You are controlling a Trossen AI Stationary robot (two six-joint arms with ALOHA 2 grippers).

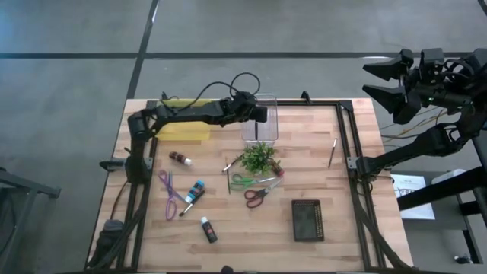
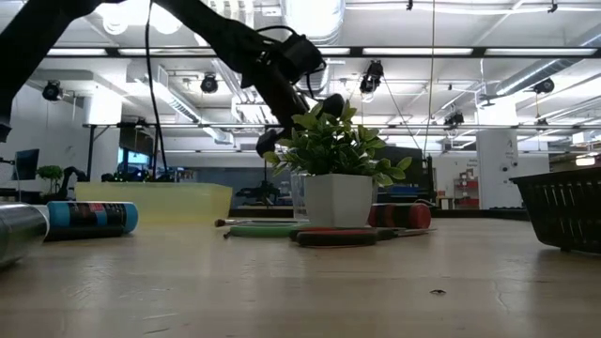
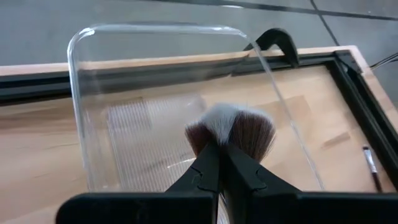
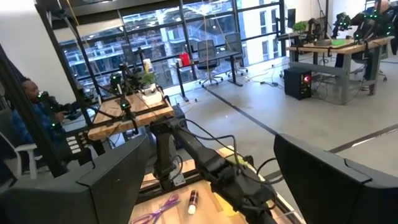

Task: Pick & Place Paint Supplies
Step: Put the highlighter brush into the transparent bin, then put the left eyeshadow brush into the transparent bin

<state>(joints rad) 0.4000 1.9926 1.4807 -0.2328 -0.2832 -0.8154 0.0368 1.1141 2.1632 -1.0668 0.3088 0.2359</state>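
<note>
fan brush: [image 3: 231, 129] pinched between the shut fingers of the left gripper [image 3: 219, 163], bristles fanned forward, handle hidden behind the fingers, so its long axis runs on from the gripper toward the clear bin.
clear bin: [image 1: 261, 122] at the table's far edge, open mouth up; in the left wrist view its ribbed floor lies straight below the bristles, so the brush looks to be over the mouth. Judgement: the next move is a short lowering and a release, not a sideways carry.
in the way: nothing shows between the bristles and the bin floor; the near wall is just beside the fingers, so a tilted brush could catch on the rim.
left arm: reaches from the table's left side across to the bin; a yellow tray [image 1: 183, 128] lies under its forearm.
right gripper: [image 1: 396, 80] wide apart, empty, held high off the table's far right corner, well apart from the bin. The left arm is the nearer one by far.
plant: [image 1: 259, 157] just on the near side of the bin, in a white pot; not a supply.
still on the table: green scissors [image 1: 245, 181] and red scissors [image 1: 257, 196] beside the plant; purple scissors [image 1: 169, 195], blue tube [image 1: 196, 190], black tube [image 1: 208, 229] and brown tube [image 1: 180, 158] to the left; a thin brush [image 1: 332, 153] by the right rail.
black basket: [image 1: 307, 220] near front right, well apart from the bin.
</note>
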